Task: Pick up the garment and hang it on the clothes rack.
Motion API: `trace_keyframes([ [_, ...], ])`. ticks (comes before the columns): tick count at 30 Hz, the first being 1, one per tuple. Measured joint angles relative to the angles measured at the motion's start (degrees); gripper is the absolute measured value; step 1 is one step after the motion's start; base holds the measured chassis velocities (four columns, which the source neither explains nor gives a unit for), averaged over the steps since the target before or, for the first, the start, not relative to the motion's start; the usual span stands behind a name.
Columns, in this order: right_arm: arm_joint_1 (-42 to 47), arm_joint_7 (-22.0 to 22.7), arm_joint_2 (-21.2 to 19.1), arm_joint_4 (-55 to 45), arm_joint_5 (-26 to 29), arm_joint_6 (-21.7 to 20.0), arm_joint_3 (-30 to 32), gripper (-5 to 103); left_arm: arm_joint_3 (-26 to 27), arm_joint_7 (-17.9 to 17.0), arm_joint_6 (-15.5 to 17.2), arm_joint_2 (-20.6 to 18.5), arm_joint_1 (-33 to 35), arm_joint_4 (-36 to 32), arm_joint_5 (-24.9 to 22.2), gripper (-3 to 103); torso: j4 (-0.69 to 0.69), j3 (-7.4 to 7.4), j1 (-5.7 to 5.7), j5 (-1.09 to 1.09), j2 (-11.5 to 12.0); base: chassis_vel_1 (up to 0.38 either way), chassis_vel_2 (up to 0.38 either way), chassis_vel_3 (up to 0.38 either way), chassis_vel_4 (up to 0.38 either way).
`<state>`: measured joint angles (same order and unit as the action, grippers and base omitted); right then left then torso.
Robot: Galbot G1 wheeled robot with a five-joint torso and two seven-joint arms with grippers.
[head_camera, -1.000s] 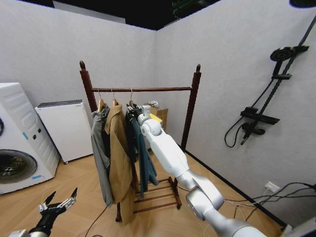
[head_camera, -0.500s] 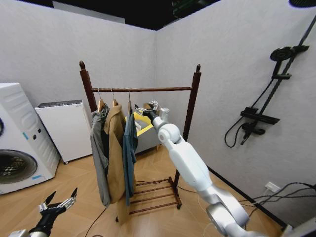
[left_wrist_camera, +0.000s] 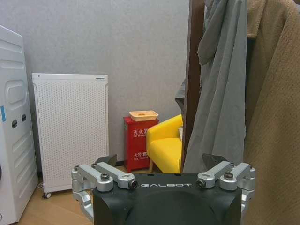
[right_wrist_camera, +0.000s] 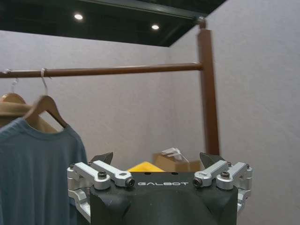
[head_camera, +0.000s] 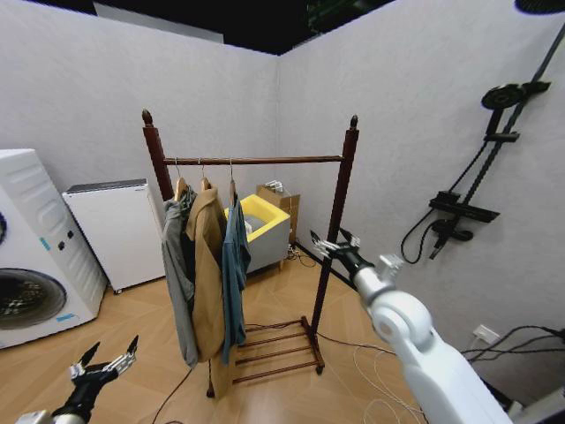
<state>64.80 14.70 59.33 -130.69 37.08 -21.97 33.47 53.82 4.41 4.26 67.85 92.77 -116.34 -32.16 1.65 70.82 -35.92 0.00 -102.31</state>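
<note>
My right gripper (head_camera: 335, 245) is released and empty; shirt (head_camera: 235, 265) hangs on the rack (head_camera: 256, 160), well off to its left. Left gripper (head_camera: 104, 362) open, parked low. Risk: my right gripper's fingers clipping the post.

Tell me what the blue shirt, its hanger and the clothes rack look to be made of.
Blue shirt: thin soft fabric, hanging limp in folds. Hanger: apparently light wood with a metal hook. Clothes rack: dark reddish-brown wood, seemingly varnished, with turned knob tops.
</note>
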Motion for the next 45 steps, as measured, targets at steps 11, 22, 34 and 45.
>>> trace_keyframes([
  [11,31.15,-5.11,18.51,-2.50,-11.65,14.82,13.76,100,0.00,0.00,0.00,-0.01,0.00,0.00,0.00,100,0.00,0.00,0.00,-0.02,0.00,0.000,0.000,0.000,0.000],
  [22,42.92,-6.69,26.38,0.31,-20.16,30.97,17.21,100,0.00,0.00,0.00,0.00,-0.01,0.00,0.00,100,0.01,0.01,-0.01,-0.01,0.01,0.000,0.000,0.000,0.000],
  [34,43.27,-6.52,28.76,-0.98,-24.62,31.64,13.76,100,0.00,-0.01,0.00,0.00,0.00,0.00,0.00,100,-0.01,0.01,-0.01,0.00,0.01,0.000,0.000,0.000,0.000],
  [45,40.53,-3.19,29.90,0.40,-25.64,30.61,13.08,100,0.00,-0.01,0.00,0.00,0.00,0.00,0.00,100,0.00,0.01,-0.02,0.00,0.01,-0.045,-0.039,-0.047,-0.042],
])
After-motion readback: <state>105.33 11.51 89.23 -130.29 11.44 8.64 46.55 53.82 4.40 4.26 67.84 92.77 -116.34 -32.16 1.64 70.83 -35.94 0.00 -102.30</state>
